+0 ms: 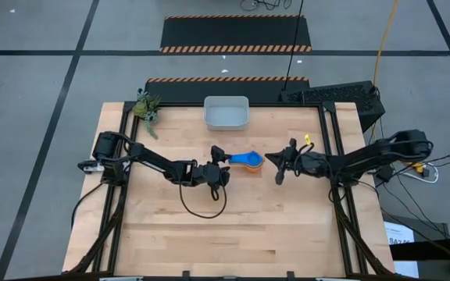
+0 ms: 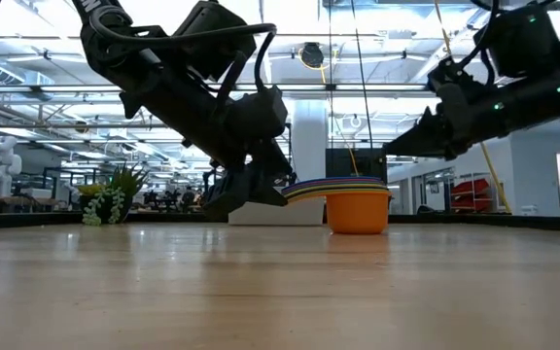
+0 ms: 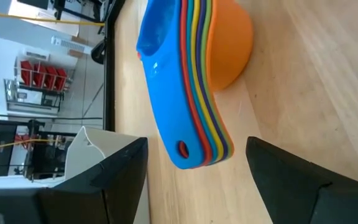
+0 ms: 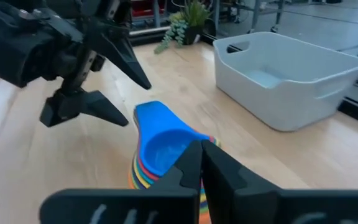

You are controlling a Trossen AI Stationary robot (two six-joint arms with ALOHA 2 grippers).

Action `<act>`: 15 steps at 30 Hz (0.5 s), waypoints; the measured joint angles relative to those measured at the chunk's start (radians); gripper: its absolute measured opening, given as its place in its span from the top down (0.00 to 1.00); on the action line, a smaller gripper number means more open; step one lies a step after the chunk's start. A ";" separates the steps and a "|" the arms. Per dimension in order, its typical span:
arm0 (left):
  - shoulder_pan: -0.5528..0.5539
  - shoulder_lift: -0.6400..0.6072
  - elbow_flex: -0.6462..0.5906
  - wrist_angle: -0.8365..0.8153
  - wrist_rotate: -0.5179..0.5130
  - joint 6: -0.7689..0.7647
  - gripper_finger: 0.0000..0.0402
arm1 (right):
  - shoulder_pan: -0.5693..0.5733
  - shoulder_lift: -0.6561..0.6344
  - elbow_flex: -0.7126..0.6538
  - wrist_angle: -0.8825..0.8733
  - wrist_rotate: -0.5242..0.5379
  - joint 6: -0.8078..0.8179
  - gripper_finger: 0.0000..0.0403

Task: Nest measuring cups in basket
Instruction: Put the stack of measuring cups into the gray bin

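Small green plant [image 1: 146, 108] at the far left corner of the bench [image 1: 233, 234]. Left arm reaches in from the left; left hand [image 1: 219, 163] sits low at bench centre, fingers spread wide. The handles of the stack lie between the two fingers, no contact visible in the left wrist view.

Measuring cups [image 1: 247, 160] are nested in one stack at mid bench, upright, blue cup [image 3: 166, 93] on top, orange cup [image 2: 359, 212] as the outer bowl at the bottom, handles fanned toward the left hand. Stack is outside the basket.

Basket [image 1: 226, 112], pale rectangular tub, stands at the far edge of the bench, beyond the stack and well apart from it.

Right hand [image 1: 283, 163] hangs just right of the stack, raised off the bench, fingers pressed together on nothing.
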 joint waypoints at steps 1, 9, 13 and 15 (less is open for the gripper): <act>0.000 0.000 0.000 -0.001 0.000 -0.006 0.31 | -0.010 0.024 0.000 0.030 -0.019 0.000 1.00; 0.000 0.000 0.000 -0.007 0.000 -0.030 0.31 | -0.063 0.167 0.000 0.159 -0.120 0.003 1.00; 0.000 0.000 0.000 -0.007 0.000 -0.031 0.31 | -0.065 0.215 0.000 0.211 -0.150 -0.005 1.00; 0.000 -0.001 0.000 -0.007 0.001 -0.030 0.31 | -0.065 0.237 0.000 0.226 -0.151 -0.007 1.00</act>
